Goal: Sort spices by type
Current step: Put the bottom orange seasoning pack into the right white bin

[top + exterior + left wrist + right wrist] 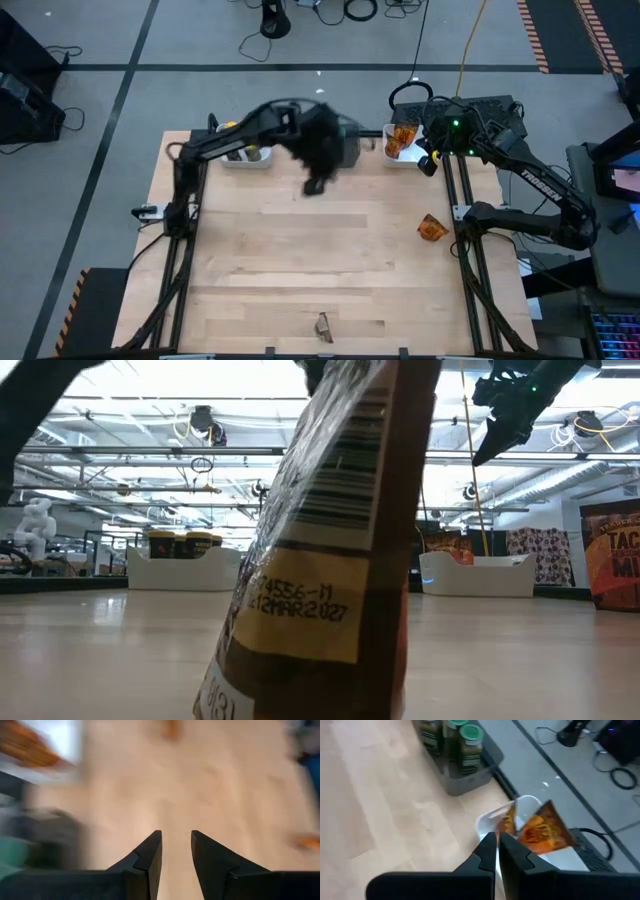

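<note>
1. The left gripper [316, 186] hangs over the far middle of the wooden table [300, 270], just in front of the dark grey bin [470, 779]. It shows as a blur from above.
2. Its wrist camera shows its two dark fingers [150, 855] standing slightly apart with nothing between them, only bare wood under them.
3. The right gripper [428, 165] sits at the far right corner, right beside the white bin [398, 158] there. Its fingers [487, 852] are pressed together and hold nothing.
4. That white bin carries orange-brown packets [540, 830]; from the right wrist view they stick up out of it, crinkled and tilted.
5. One loose packet [432, 227] lies on the right side of the table, near the right arm's base and well apart from the bins.
6. The green-lid jars [465, 742] stand upright in the dark grey bin, packed close together.
7. The yellow-lid jars [185, 544] stand in the other white bin [180, 570] at the far left; the low view shows them side by side above its rim.
8. Another item [323, 327] lies alone near the front edge of the table. The low camera has it [330, 540] right up against the lens, leaning, with a barcode and a yellow date label showing.
</note>
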